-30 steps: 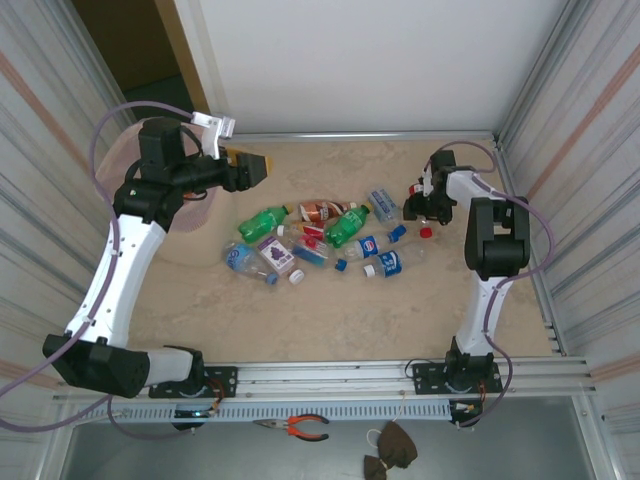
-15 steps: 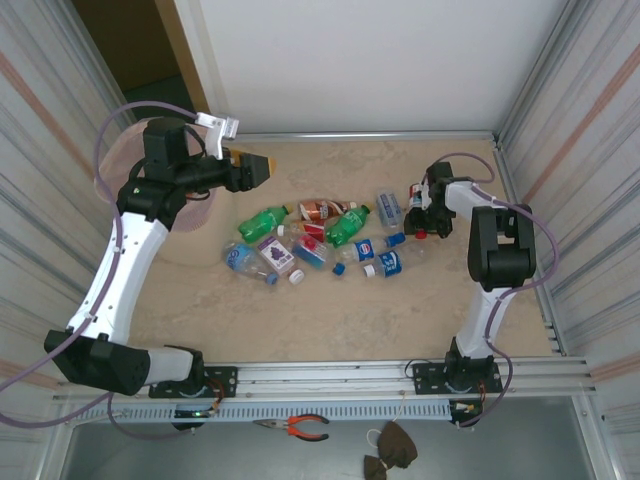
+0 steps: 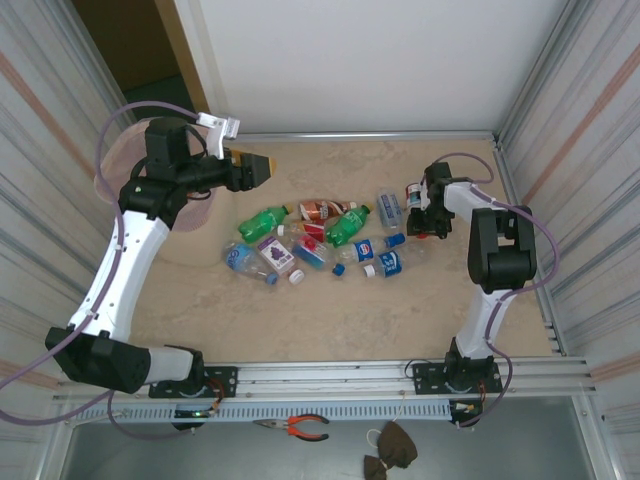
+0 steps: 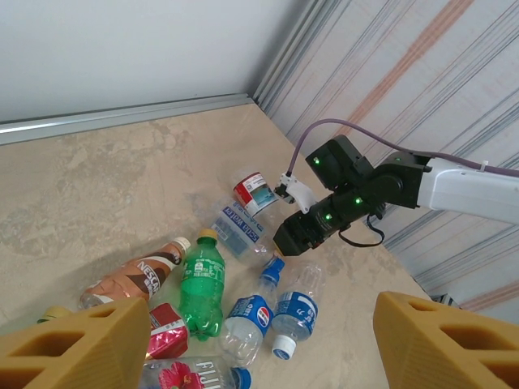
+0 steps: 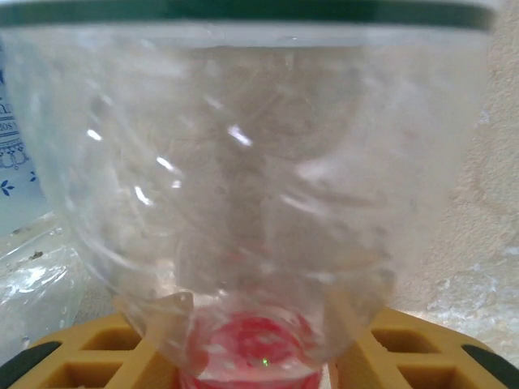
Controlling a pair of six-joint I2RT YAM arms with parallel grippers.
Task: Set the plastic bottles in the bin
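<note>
At 3 o'clock, near striped wall (image 3: 565,150): right end effector (image 3: 422,214) closing on clear red-capped bottle (image 5: 243,203). Left end effector (image 3: 254,168) spread, 11 o'clock. Bare surface (image 3: 330,320) toward 6 o'clock.

clear glossy plastic bottle (image 5: 243,203); matt mottled stone-look table (image 3: 330,320); striped fabric-like walls (image 3: 40,90)

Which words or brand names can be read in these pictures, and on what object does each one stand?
"NESCAFE": brown bottle.
"FIJI": clear bottle with a pink flower.
Blue-label bottle: print too small to read.
Red-label bottle: blurred.
Blue-capped round-logo bottle: "PEPSI".
White-capped round-logo bottle: no legible words.
Clear red-capped bottle: no text visible.
</note>
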